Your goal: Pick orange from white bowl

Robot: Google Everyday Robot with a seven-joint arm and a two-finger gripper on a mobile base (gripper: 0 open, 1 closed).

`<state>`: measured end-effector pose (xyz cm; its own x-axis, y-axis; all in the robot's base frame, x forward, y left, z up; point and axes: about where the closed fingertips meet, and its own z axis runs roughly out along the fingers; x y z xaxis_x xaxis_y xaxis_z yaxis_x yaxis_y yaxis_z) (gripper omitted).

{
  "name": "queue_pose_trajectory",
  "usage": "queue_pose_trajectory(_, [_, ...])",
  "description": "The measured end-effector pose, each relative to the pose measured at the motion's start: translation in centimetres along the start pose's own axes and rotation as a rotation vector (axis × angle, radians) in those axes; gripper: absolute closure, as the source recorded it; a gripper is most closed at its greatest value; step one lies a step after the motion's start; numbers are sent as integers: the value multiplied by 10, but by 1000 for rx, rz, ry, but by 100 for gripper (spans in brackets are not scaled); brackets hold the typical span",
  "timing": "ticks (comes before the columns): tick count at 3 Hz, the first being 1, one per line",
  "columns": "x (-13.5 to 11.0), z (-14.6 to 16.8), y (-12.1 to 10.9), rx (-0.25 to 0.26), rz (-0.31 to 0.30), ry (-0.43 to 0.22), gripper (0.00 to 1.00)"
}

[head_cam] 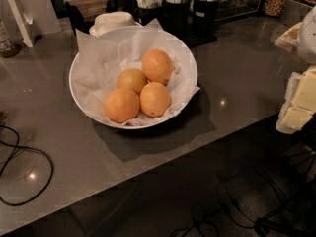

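The white bowl (86, 102) sits mid-counter, lined with crinkled white paper, and holds several oranges in a tight cluster. The orange (158, 66) is at the back right of the cluster, with a faint dark mark on its lower right side. Three similar oranges lie beside it: one in the middle (132, 80), one at the front left (122, 104), one at the front right (155, 98). My gripper (298, 102) shows at the right edge of the view, pale cream and white, well right of the bowl and apart from it, well above the height of the counter top.
A cream domed dish (114, 21) stands just behind the bowl. Black cups of utensils (175, 9) line the back. A black cable (24, 167) loops on the counter at the left. The counter's front edge (163, 164) runs diagonally, with floor cables below.
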<state>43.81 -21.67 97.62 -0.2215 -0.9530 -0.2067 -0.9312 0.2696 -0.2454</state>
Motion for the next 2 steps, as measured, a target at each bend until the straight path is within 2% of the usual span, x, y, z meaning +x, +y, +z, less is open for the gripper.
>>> queue_pose_trajectory(1, [0,0,0,0,0,0,0])
queue_pose_trajectory(2, [0,0,0,0,0,0,18])
